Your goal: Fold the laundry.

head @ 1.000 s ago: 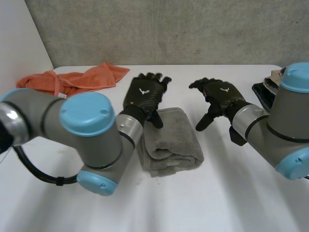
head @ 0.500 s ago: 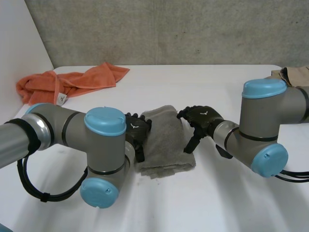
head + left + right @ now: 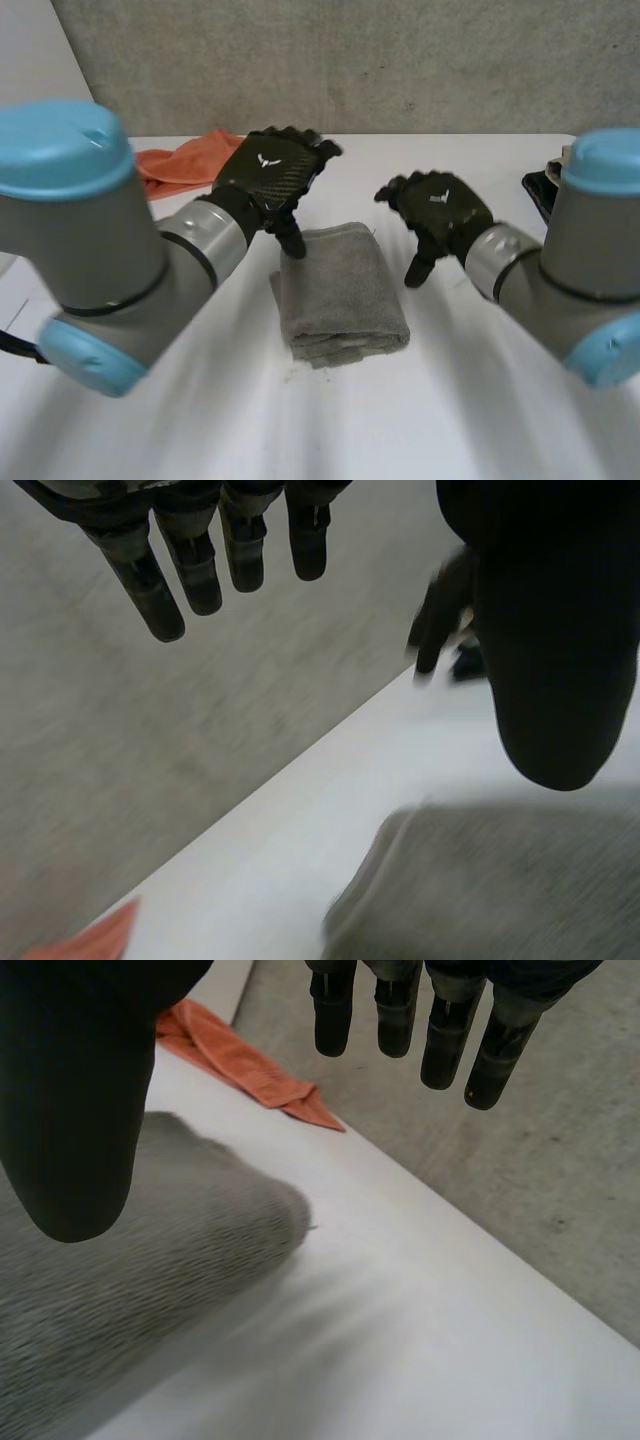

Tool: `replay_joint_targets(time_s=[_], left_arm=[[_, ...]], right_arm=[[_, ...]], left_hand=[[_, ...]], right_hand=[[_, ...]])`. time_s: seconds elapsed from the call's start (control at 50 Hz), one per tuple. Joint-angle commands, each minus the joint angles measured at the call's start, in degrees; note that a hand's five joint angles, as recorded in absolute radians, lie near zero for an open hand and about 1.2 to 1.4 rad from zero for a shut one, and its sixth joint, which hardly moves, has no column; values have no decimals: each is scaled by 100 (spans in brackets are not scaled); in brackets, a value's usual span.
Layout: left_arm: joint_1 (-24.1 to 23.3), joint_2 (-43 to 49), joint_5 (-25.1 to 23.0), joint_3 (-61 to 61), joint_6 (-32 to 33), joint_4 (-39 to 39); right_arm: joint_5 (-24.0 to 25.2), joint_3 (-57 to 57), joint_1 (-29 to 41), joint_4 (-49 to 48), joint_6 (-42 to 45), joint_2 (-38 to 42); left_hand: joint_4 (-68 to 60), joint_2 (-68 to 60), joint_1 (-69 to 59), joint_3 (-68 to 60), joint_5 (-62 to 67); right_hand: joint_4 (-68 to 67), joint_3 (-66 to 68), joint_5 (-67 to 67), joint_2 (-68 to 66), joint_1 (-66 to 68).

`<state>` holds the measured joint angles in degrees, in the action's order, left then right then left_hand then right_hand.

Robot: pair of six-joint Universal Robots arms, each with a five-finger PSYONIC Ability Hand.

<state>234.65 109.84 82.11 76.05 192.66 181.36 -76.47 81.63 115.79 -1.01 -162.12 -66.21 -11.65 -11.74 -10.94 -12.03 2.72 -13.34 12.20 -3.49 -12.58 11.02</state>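
An orange cloth (image 3: pixel 175 160) is seen crumpled at the far left of the white table (image 3: pixel 480 400), well apart from the rest. The left hand (image 3: pixel 272 180) is held above the table at the far left corner of a folded grey towel (image 3: pixel 340 290). Its fingers (image 3: pixel 150 590) are stretched out straight and nothing is grasped, and the thumb is pointed down over the towel's far edge. The towel is laid flat in the middle of the table, between the two hands. The right hand (image 3: pixel 440 210) is held just beside the towel's far right corner, apart from it. Its fingers (image 3: pixel 400 1010) are relaxed and nothing is grasped. A dark object (image 3: pixel 540 190), too hidden to be named, is seen at the table's right edge.
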Motion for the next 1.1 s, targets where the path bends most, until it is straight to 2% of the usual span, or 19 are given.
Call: replay_joint_targets(time_s=[0.02,0.1,0.26,0.42,0.8,1.1], left_arm=[[414,-445,-2247,33,-229,-838],[572,-533,-2857,51,-229,-1102],[626,-613,-2806,51,-238,-1112],[634,-604,-2770,51,-247,-1112],[617,-560,-2762,86,-238,-1112],[590,-569,-2762,95,-238,-1112]], right_arm=[[176,1476,364,-1240,434,-120],[124,1873,628,-2119,821,38],[133,1884,708,-2763,998,600],[106,1602,752,-2746,1024,961],[62,1804,796,-2544,1007,689],[71,1180,787,-2606,1051,1383]], left_hand=[[-59,-49,-130,-20,-48],[-92,-83,-163,-53,-15],[-25,-16,-96,13,-82],[-41,-32,-113,-3,-65],[-41,-32,-113,-3,-65],[-41,-32,-113,-3,-65]], right_hand=[[334,-220,349,258,-102],[334,-220,349,258,-102],[334,-220,349,258,-102],[334,-220,349,258,-102],[334,-220,349,258,-102],[334,-220,349,258,-102]])
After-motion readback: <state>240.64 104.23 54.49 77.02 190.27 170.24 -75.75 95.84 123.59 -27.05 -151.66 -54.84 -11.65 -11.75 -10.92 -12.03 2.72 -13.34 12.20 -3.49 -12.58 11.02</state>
